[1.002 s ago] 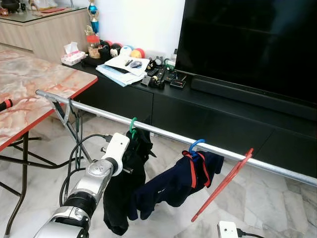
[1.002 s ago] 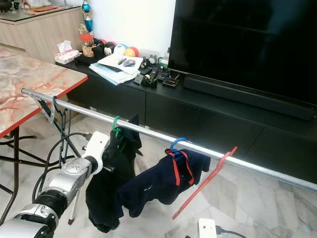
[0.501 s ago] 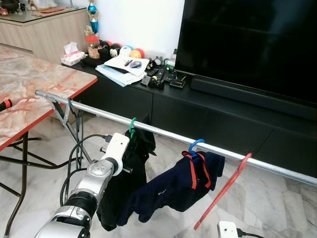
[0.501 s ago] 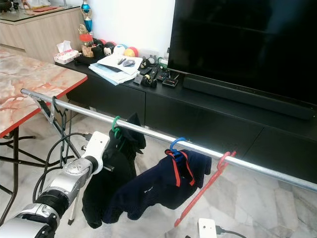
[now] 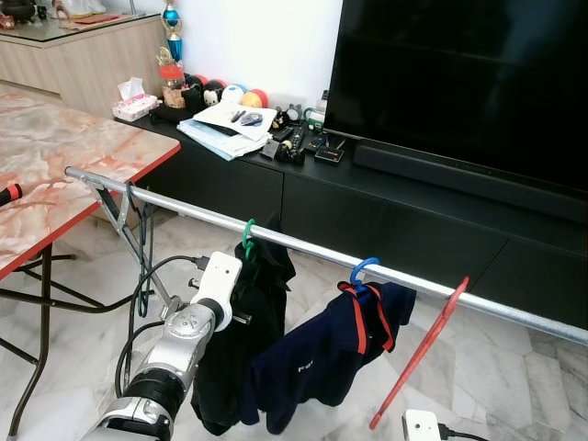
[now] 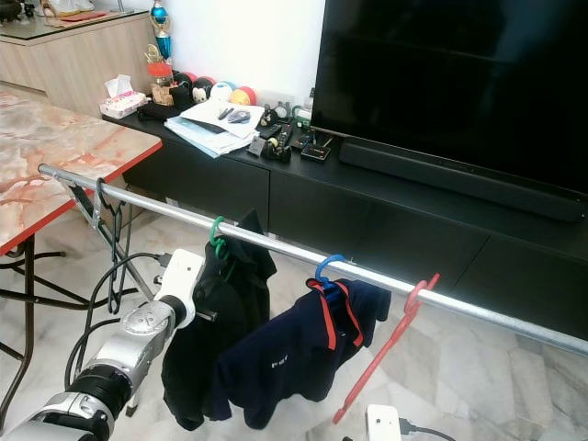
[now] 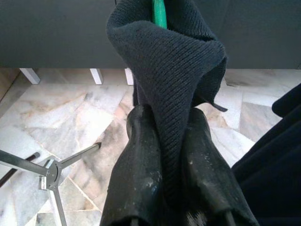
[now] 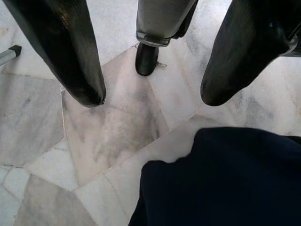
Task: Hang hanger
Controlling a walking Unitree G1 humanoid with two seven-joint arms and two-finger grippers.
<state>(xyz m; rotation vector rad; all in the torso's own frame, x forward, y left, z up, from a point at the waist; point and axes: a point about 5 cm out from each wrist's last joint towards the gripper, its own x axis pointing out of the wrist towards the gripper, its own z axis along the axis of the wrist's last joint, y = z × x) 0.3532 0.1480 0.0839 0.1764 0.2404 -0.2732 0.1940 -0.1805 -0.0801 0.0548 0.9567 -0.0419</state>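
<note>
Count, l to r along the one rail (image 5: 303, 246): 3 hangers — green (image 5: 246, 235), blue (image 5: 362, 271), red (image 5: 421, 349). 2 garments: black (image 5: 241, 344) on green, navy (image 5: 326, 354) on blue; red is bare. Far side: 1 TV (image 5: 464, 83), 1 cabinet (image 5: 386, 216). Left: 1 table (image 5: 55, 161).

We see a green hanger (image 5: 246, 237) in a black knit (image 7: 174, 61), a blue hanger (image 5: 362, 271) in a navy shirt (image 5: 317, 358) with red trim, and a bare red hanger (image 5: 423, 349).
</note>
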